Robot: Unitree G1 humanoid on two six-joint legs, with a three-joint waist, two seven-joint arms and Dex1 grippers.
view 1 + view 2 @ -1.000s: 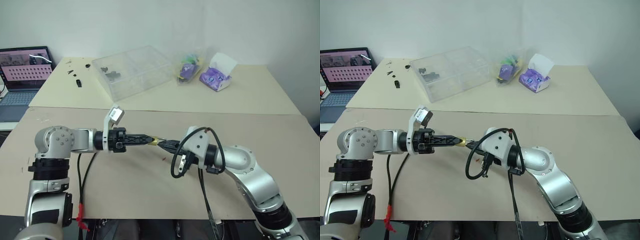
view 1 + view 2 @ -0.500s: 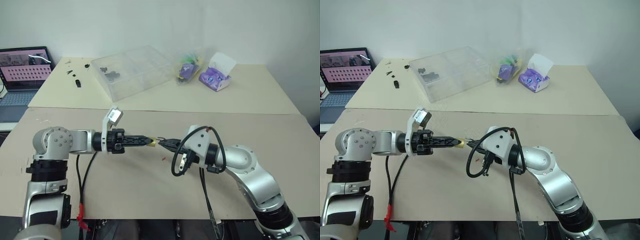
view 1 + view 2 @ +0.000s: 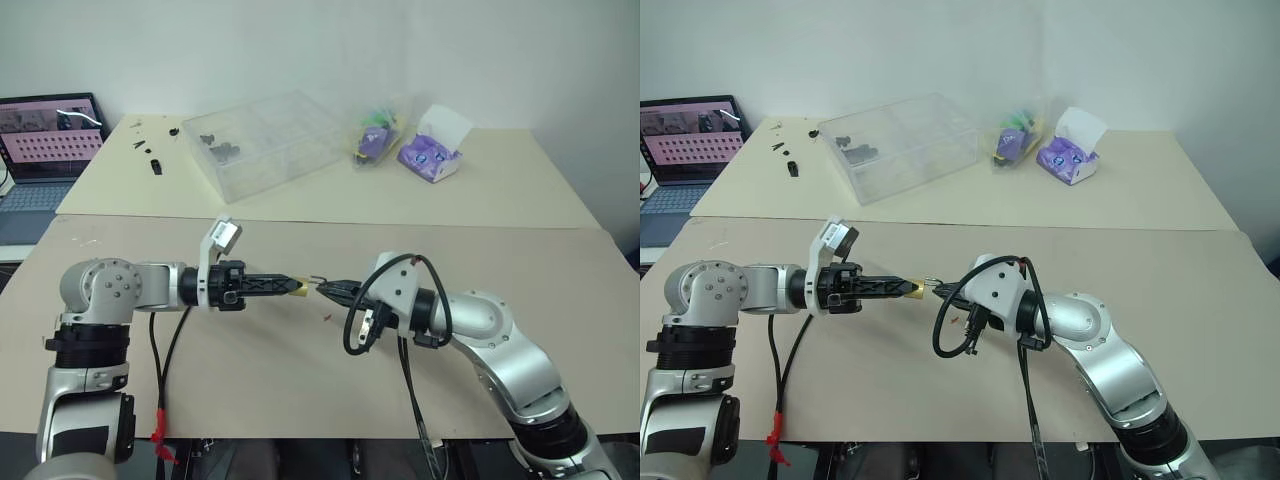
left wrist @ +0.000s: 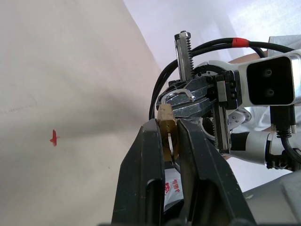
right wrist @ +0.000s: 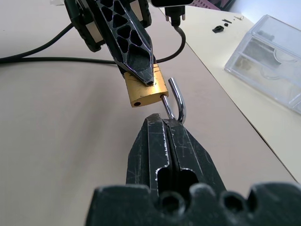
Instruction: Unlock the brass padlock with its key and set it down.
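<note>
My right gripper (image 5: 170, 123): fingers pressed together, pinching shackle tip. My left gripper (image 5: 149, 75): clamps brass padlock (image 5: 146, 92) by body, above bench (image 3: 300, 370) mid-front, off surface. Padlock likely light, rigid, slick; flat body sides best hold. Right wrist view shows shackle sprung open; head views too coarse.

Both arms silver-grey metal, rounded joint housings, black bands between segments. Left end effector (image 3: 296, 287): two long black fingers with triangular lattice cutouts, white bracket carrying a small camera. Right end effector (image 3: 326, 289): black tapered fingers, scratched, white wrist housing. Black cables loop off each wrist; red tape on the left cable, red band on the right.
</note>
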